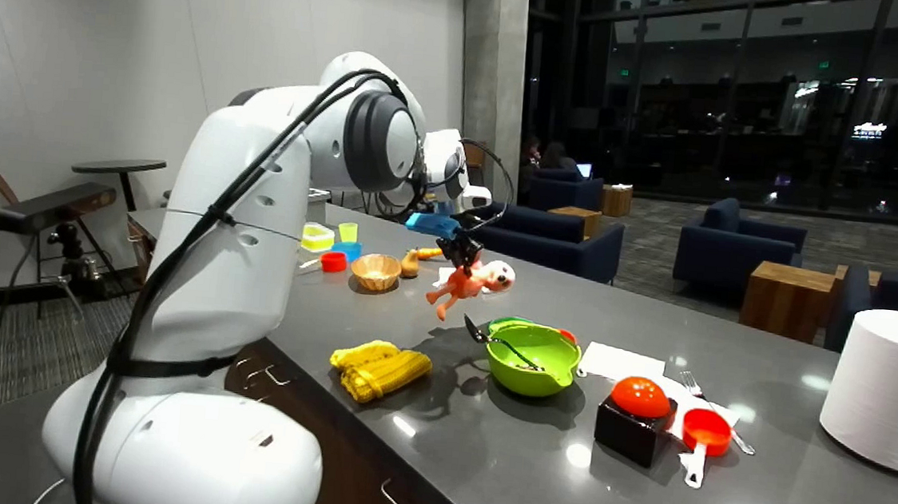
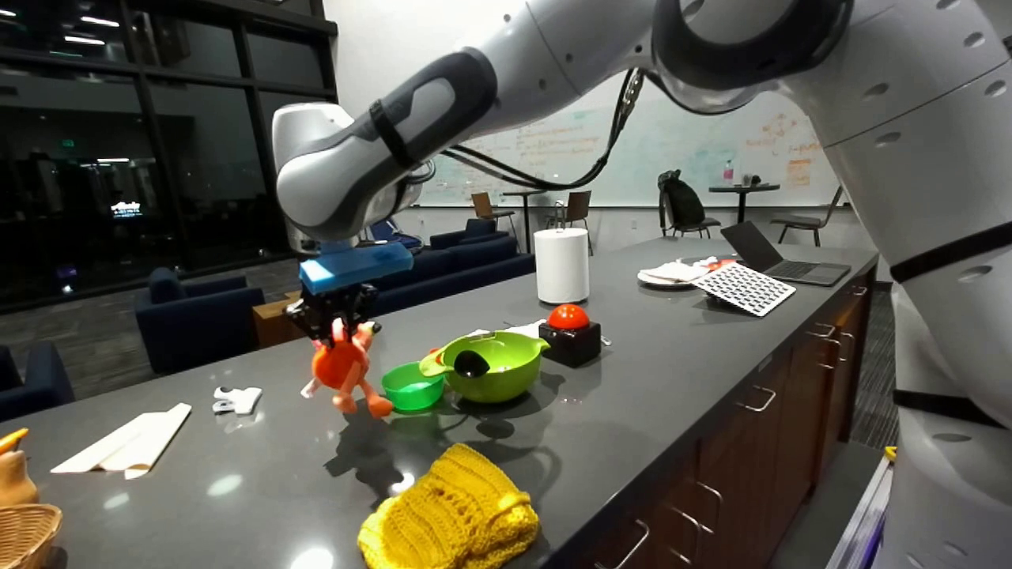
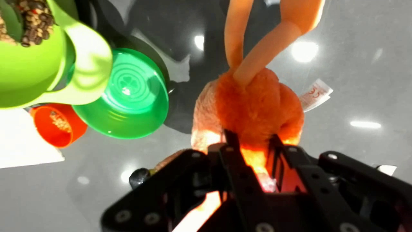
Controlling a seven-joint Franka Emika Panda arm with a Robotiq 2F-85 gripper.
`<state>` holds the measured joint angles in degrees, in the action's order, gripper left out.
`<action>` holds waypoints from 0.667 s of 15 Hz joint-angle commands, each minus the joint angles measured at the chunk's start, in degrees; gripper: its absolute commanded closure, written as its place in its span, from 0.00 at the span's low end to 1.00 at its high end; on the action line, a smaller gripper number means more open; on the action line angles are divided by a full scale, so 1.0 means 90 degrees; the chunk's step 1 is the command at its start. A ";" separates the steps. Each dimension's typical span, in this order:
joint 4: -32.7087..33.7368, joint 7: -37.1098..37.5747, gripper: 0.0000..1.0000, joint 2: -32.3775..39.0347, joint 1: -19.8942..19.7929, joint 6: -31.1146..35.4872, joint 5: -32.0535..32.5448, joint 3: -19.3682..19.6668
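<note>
The plush toy (image 2: 340,365) was clamped by the gripper (image 3: 253,138); lifting over the counter (image 2: 269,506) below seemed done, release not yet.

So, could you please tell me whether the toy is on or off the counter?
Off: the gripper holds the toy aloft, its feet clear of the counter in both exterior views.

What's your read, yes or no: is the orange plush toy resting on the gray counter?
No, in an exterior view the orange plush toy hangs from the claw, above and clear of the gray counter.
</note>
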<state>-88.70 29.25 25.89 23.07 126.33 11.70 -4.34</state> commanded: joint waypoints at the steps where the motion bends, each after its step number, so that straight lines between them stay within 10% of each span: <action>1: -0.0685 0.0627 0.94 -0.0905 0.0096 -0.0332 0.0431 0.0175; 10: -0.1673 0.2157 0.94 -0.2798 -0.0503 -0.2048 0.1007 -0.0043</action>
<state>-98.39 44.21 8.06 20.96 111.46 18.76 -3.39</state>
